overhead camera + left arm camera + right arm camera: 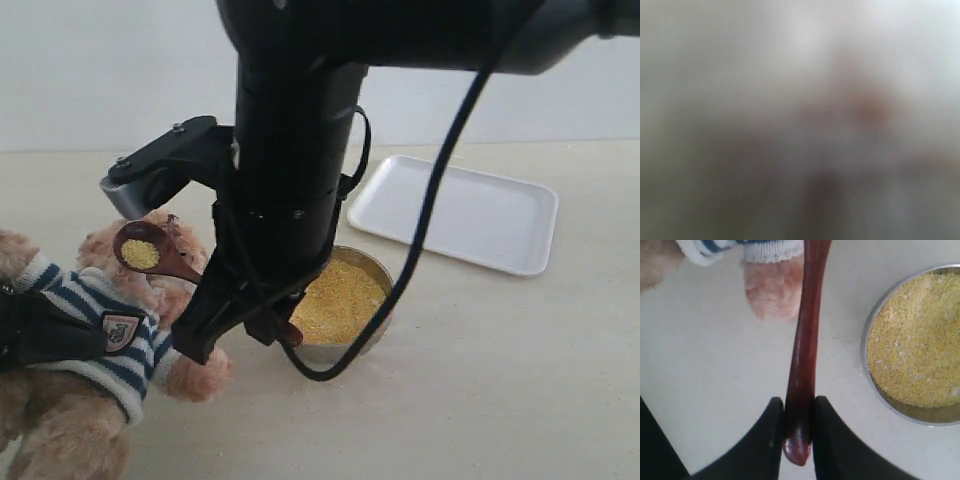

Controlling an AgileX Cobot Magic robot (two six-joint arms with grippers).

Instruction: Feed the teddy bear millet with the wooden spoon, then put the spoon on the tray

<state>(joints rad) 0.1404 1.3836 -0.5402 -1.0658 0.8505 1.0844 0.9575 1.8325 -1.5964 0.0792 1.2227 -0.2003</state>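
Observation:
My right gripper (272,326) (798,416) is shut on the tail end of the wooden spoon (150,252) (805,350). The spoon's round bowl carries a little millet and sits right at the teddy bear's (95,300) face. The bear leans at the far left in its striped shirt, and one paw (772,290) shows in the right wrist view. More millet (340,298) (917,340) fills the metal bowl (381,272) beside the bear. A black finger of my left gripper (40,330) presses across the bear's shirt. The left wrist view is wholly blurred. The white tray (455,215) lies at the back right.
The right arm's black body (295,150) and its cable (430,220) hang over the middle of the pale tabletop and hide part of the bowl. Stray grains lie on the table around the bowl.

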